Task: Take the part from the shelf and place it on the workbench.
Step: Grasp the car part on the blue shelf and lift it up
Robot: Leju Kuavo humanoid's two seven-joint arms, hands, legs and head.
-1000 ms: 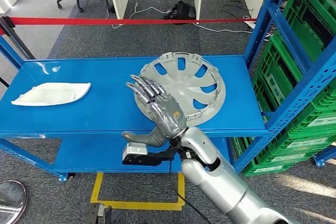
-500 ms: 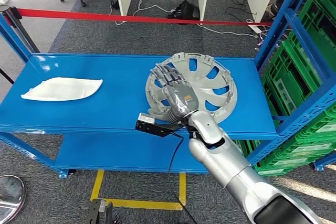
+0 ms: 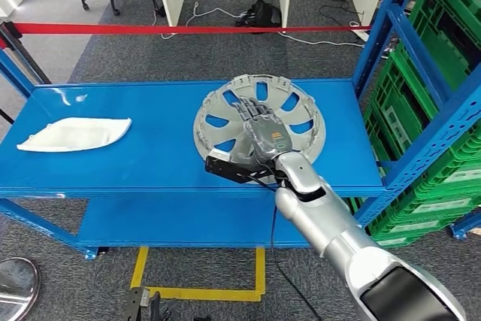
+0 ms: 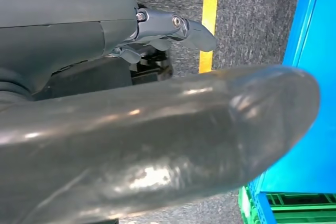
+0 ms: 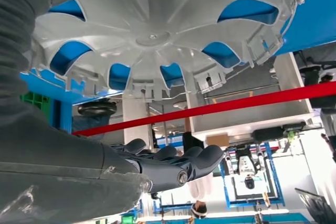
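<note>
One silver wheel cover (image 3: pixel 259 127) lies flat on the blue shelf (image 3: pixel 153 159), inner side up, and your right hand (image 3: pixel 262 131) sits directly over its middle. You see that hand stretched flat with its fingers (image 3: pixel 248 108) spread, pointing away from the robot across the spokes; from the head view you cannot tell whether the palm touches the plastic or hangs just above it. In the right wrist view the cover (image 5: pixel 158 30) spreads close in front of the hand (image 5: pixel 170 163), whose dark fingers (image 5: pixel 206 157) lie apart and hold nothing. Just beside the wrist, at the near rim of the cover, a black camera bracket (image 3: pixel 227 168) juts out short of the shelf's front edge.

Your left hand (image 4: pixel 174 24) hangs low by the robot's side, seen against grey carpet and a yellow floor line (image 4: pixel 208 19); whether its fingers are curled or apart, you cannot tell.

Well off to the left of the right hand, a white curved part (image 3: pixel 74 133) rests on the same shelf. To the right of the hand stand green crates (image 3: pixel 437 73) in a blue rack. Beyond the hand, past the shelf, a red barrier tape (image 3: pixel 170 29) runs across the carpet.
</note>
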